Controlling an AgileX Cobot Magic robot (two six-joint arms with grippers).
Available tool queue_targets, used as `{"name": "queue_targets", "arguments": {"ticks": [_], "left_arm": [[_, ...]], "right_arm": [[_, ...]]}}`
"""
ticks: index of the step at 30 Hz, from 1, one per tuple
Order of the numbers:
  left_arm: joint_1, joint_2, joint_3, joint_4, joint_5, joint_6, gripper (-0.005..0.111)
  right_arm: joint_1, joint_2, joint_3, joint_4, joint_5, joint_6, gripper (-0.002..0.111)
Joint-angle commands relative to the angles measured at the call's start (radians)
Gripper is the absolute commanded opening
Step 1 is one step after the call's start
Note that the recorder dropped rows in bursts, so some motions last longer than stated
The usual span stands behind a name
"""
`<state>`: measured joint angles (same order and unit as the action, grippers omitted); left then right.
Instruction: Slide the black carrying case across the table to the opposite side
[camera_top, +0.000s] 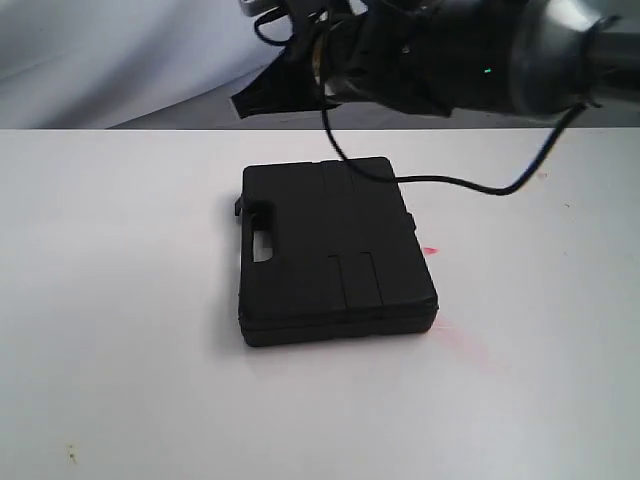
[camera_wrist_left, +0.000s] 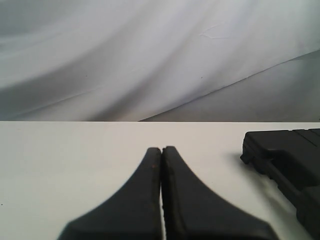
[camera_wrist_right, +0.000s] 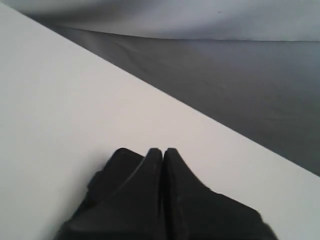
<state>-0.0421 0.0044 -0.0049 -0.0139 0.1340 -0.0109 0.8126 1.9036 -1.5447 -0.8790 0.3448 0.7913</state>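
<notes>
Nearby, case (camera_wrist_left: 290, 150) beside closed left fingers (camera_wrist_left: 145, 200), not touching

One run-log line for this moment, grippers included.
case: closed, flat on table | left gripper: shut, empty, apart from case | right gripper: shut, empty, raised clear of case

Creased pale grey cloth backdrop (camera_wrist_left: 150, 60), soft even light

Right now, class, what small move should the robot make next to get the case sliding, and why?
Probably lower the shut right claw against the far edge of the case. The case lies flat in the middle of the table, untouched as far as the views show. The right claw hovers well above the table, while the shut left claw sits off to one side.
</notes>
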Motion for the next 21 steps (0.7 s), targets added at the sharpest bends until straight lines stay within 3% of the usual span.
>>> {"name": "queue_targets", "arguments": {"ticks": [1,14,21], "left_arm": [[0.002,-0.004,0.005,0.001,-0.002,-0.010,0.000],[0.002,-0.004,0.005,0.001,-0.002,-0.010,0.000],[0.002,-0.004,0.005,0.001,-0.002,-0.010,0.000]], "right_arm": [[-0.066,-0.143,0.130,-0.167,-0.019,0.157,0.000],[-0.390,-0.601,0.519,-0.261,-0.168,0.168,0.000],[-0.519,-0.822,0.679,-0.528,-0.357,0.166,0.000]]}}
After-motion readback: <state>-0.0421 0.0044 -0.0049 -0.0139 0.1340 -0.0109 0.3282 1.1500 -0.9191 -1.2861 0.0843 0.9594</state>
